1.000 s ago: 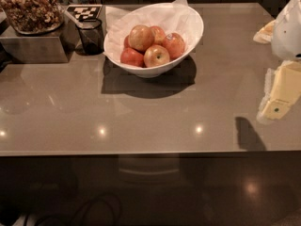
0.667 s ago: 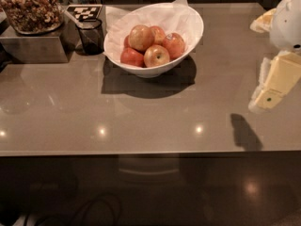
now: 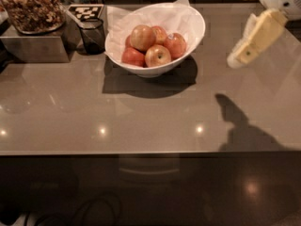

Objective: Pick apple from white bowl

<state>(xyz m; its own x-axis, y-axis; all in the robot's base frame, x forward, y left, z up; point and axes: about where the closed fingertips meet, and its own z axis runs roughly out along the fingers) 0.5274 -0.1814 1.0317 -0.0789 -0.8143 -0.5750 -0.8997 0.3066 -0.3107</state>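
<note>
The white bowl (image 3: 192, 31), lined with crinkled white paper, stands at the back middle of the grey table. It holds several apples. The apple (image 3: 143, 36), the largest and pale yellow-orange, lies on top at the left. A smaller yellow-red apple (image 3: 157, 55) with a stem dimple lies in front of it, and deep-red apples (image 3: 132, 57) lie around them. My gripper (image 3: 240, 27) hangs in the air at the upper right, to the right of the bowl and apart from it. Its cream fingers (image 3: 256, 37) stand apart and hold nothing.
A small dark see-through cup (image 3: 92, 36) stands just left of the bowl. Beyond it a metal box (image 3: 35, 48) carries a bowl of nuts (image 3: 33, 8), with a black-and-white tag (image 3: 85, 11) beside it. The table's front edge (image 3: 141, 153) runs across the lower view.
My gripper has risen and moved left toward the bowl, and its shadow on the table has moved with it. The bowl and apples have not moved.
</note>
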